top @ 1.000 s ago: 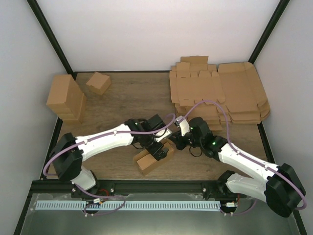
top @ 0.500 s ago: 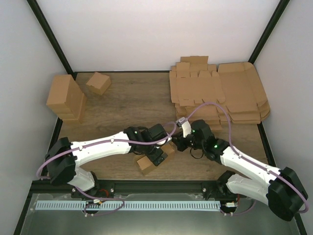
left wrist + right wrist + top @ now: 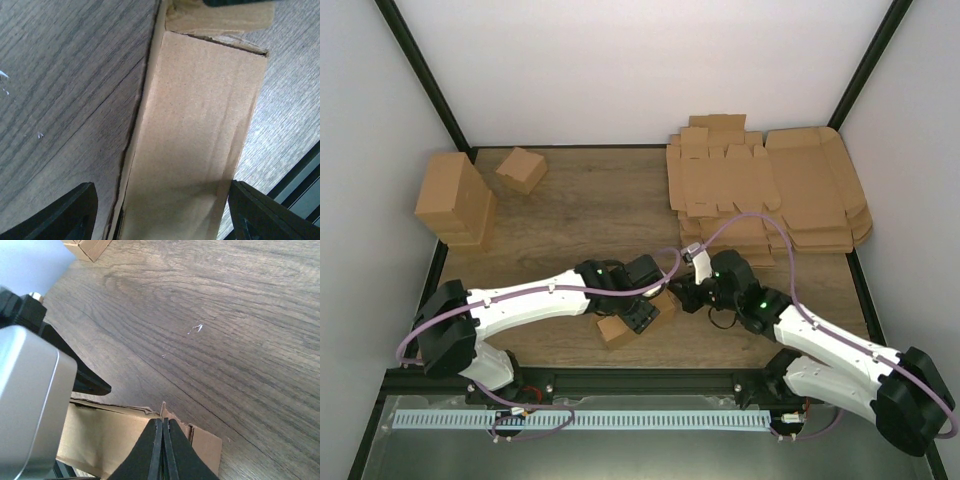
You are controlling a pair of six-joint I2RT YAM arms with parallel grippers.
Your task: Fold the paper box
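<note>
**Paper box** [image 3: 195,140], judged light and crease-prone, best taken across its long walls. Left gripper [image 3: 162,184] spread astride it; right gripper [image 3: 162,422] clenched at its flap [image 3: 220,17].

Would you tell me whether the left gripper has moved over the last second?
Yes. In the top view the left gripper has turned slightly, staying over the paper box.
</note>
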